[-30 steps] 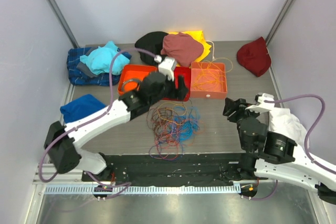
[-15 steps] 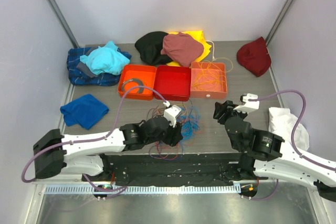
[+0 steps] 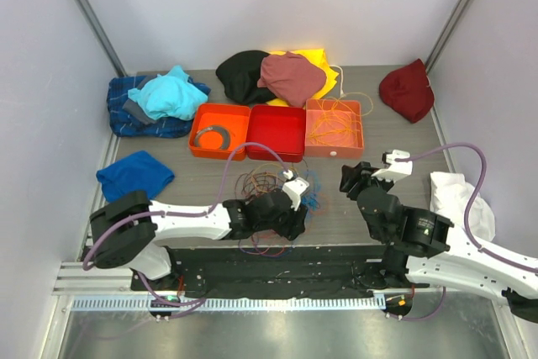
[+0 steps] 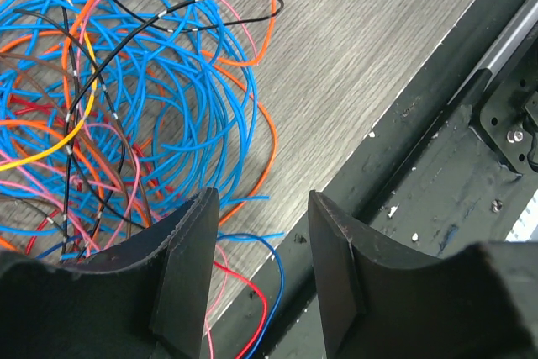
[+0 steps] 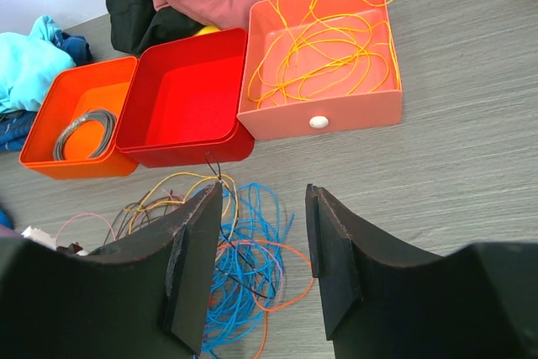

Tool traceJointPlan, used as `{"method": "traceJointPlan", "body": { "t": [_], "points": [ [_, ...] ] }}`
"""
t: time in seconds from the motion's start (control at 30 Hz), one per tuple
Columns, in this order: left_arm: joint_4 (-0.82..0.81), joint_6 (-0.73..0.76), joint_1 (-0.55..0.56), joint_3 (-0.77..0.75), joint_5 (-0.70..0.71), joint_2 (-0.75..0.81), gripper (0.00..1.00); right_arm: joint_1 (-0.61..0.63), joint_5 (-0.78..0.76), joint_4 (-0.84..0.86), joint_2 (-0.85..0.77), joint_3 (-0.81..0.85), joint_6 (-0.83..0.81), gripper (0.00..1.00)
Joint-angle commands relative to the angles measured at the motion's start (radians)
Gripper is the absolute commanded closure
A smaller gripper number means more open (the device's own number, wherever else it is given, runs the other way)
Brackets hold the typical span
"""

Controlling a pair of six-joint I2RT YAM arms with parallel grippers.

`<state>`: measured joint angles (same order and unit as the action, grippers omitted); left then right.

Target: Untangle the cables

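Observation:
The cables [image 3: 271,195] lie in a loose tangle of blue, orange, red, pink, yellow and black wires on the table's near middle. My left gripper [image 3: 299,218] is low at the tangle's near right edge, open and empty. In the left wrist view the tangle [image 4: 126,81] fills the upper left, and a blue and a red wire [image 4: 252,292] run between the open jaws of that gripper [image 4: 262,208] over the table's edge. My right gripper [image 3: 353,179] is open and empty to the right of the tangle. Its wrist view shows the cables beyond that gripper's fingers.
Three trays stand behind the tangle: an orange one [image 3: 202,145] with a grey coil, a red one [image 3: 276,130], and a salmon one [image 3: 353,147] with yellow-orange wires. Cloths lie at the back and sides [image 3: 134,176]. A black rail [image 4: 437,166] borders the near edge.
My left arm has swung from the trays down to the tangle's near right edge. My right gripper has moved left towards the tangle.

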<state>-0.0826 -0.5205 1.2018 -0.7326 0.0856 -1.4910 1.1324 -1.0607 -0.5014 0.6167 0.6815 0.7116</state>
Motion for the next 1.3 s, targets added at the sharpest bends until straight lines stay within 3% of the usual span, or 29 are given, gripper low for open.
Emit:
{"method": "traceJointPlan", "body": {
  "t": [0.0, 0.07, 0.13, 0.17, 0.2, 0.33, 0.4, 0.5, 0.67, 0.87, 1.1, 1.27],
  "points": [
    [-0.082, 0.008, 0.004, -0.045, 0.028, -0.032, 0.50, 0.001, -0.022, 0.006, -0.018, 0.001, 0.032, 0.48],
    [-0.080, 0.011, 0.002, -0.053, 0.043, -0.060, 0.52, 0.003, -0.025, 0.004, -0.023, 0.001, 0.029, 0.48],
    [-0.078, 0.013, 0.002, -0.062, 0.046, -0.075, 0.62, 0.003, -0.025, 0.000, -0.025, 0.001, 0.031, 0.48],
    [-0.080, 0.011, 0.004, -0.063, 0.048, -0.078, 0.69, 0.003, -0.024, -0.003, -0.026, 0.001, 0.031, 0.48],
    [-0.083, 0.013, 0.002, -0.062, 0.046, -0.077, 0.83, 0.001, -0.022, -0.005, -0.026, 0.000, 0.032, 0.48],
    [-0.077, 0.016, 0.002, -0.056, 0.074, -0.058, 0.91, 0.003, -0.018, -0.009, -0.032, -0.007, 0.045, 0.48],
    [-0.071, 0.020, 0.002, -0.047, 0.089, -0.040, 1.00, 0.001, -0.013, -0.011, -0.032, -0.010, 0.049, 0.48],
    [-0.049, 0.028, 0.002, -0.028, 0.109, 0.055, 1.00, 0.001, -0.012, -0.011, -0.029, -0.010, 0.054, 0.48],
    [0.110, 0.077, 0.002, -0.062, 0.190, 0.365, 1.00, 0.003, -0.004, -0.002, -0.015, -0.005, 0.049, 0.48],
    [0.299, 0.198, 0.002, -0.283, 0.365, 0.606, 1.00, 0.003, 0.109, 0.095, 0.034, -0.022, -0.007, 0.50],
    [0.518, 0.336, 0.002, -0.675, 0.479, 0.536, 1.00, 0.001, 0.374, 0.339, 0.095, -0.048, -0.147, 0.52],
    [0.523, 0.404, 0.002, -0.896, 0.522, 0.450, 1.00, 0.001, 0.482, 0.423, 0.195, 0.010, -0.216, 0.49]
  ]
}}
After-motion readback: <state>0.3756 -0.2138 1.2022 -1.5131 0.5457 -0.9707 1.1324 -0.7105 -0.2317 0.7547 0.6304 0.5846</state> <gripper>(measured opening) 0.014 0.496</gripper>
